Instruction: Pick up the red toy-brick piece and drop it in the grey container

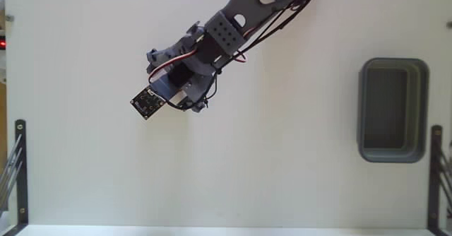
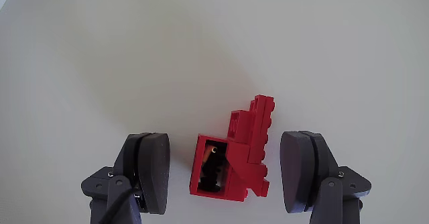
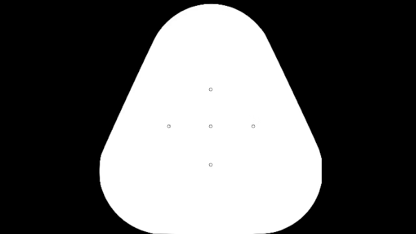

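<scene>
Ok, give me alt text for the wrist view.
A red brick piece lies on a pale table between the open gripper, its two dark fingers either side and not touching it.

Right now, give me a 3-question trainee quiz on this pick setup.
1. True or false: in the wrist view the fingers already clamp the red toy-brick piece.
2. Multiple choice: in the fixed view the grey container sits at the A) left edge B) right side C) centre.
3. Fill in: the container holds ___.

Key: 1 false, the gripper is open, with gaps on both sides of the piece. 2 B. 3 nothing visible.
</scene>
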